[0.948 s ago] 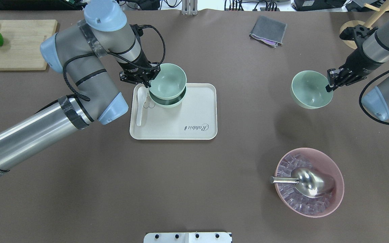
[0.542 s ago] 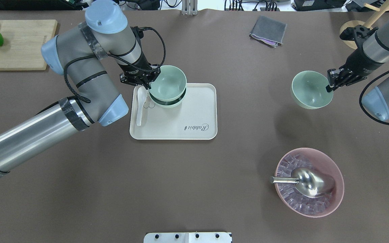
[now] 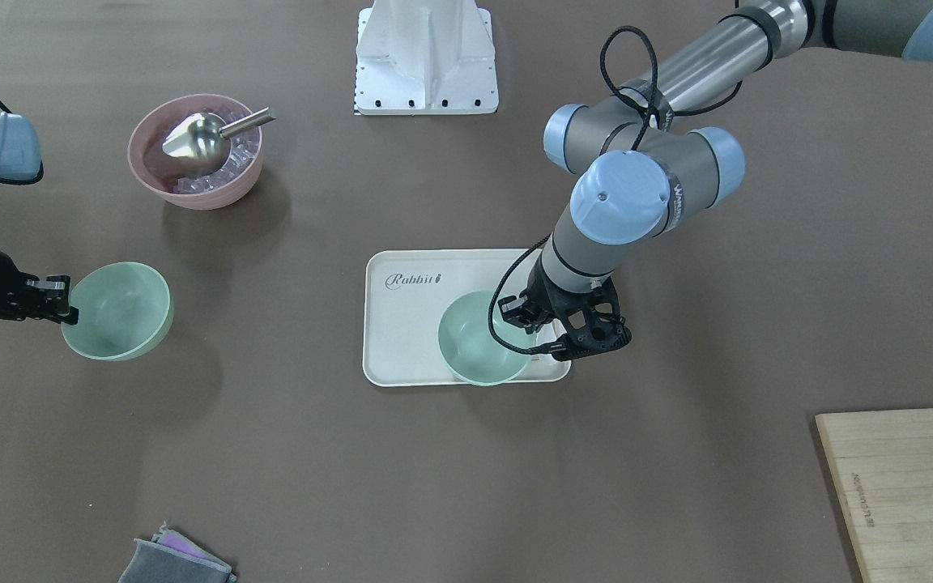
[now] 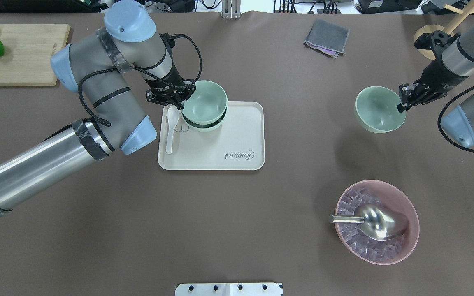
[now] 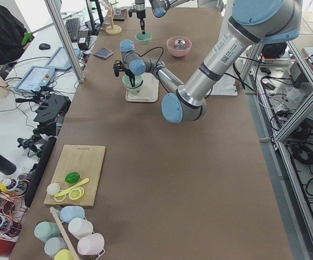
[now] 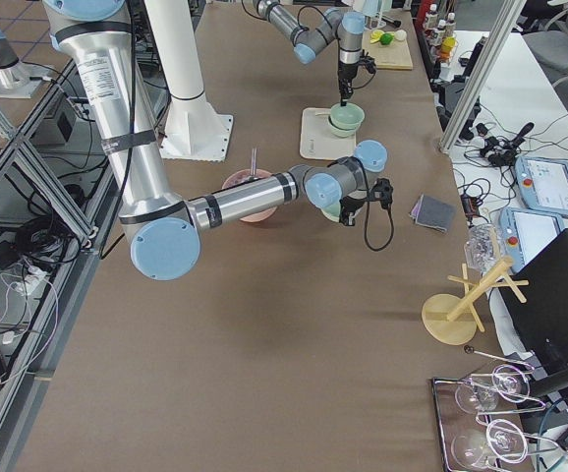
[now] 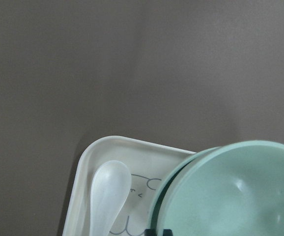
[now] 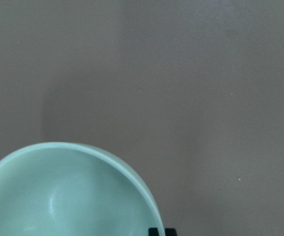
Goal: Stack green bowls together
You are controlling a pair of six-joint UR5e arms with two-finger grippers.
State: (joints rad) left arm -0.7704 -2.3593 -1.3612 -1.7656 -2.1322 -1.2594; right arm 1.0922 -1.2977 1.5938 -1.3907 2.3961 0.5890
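Observation:
My left gripper (image 4: pixel 182 98) is shut on the rim of a pale green bowl (image 4: pixel 205 102) and holds it low over a second green bowl (image 4: pixel 205 127) on the cream tray (image 4: pixel 220 152). A dark gap shows between the two rims, also in the left wrist view (image 7: pixel 240 196). My right gripper (image 4: pixel 401 100) is shut on the rim of the third green bowl (image 4: pixel 379 109) and holds it above the table at the right. That bowl also shows in the front view (image 3: pixel 114 312) and the right wrist view (image 8: pixel 68 196).
A white spoon (image 4: pixel 171 131) lies on the tray's left side. A pink bowl (image 4: pixel 414 224) with ice and a metal scoop (image 4: pixel 379 222) stands front right. A cutting board (image 4: pixel 23 57) is far left, a grey cloth (image 4: pixel 326 37) and a wooden rack (image 4: pixel 426 37) at the back.
My left gripper has kept its bowl at about the same height over the bowl on the tray. The right gripper and its bowl have barely moved.

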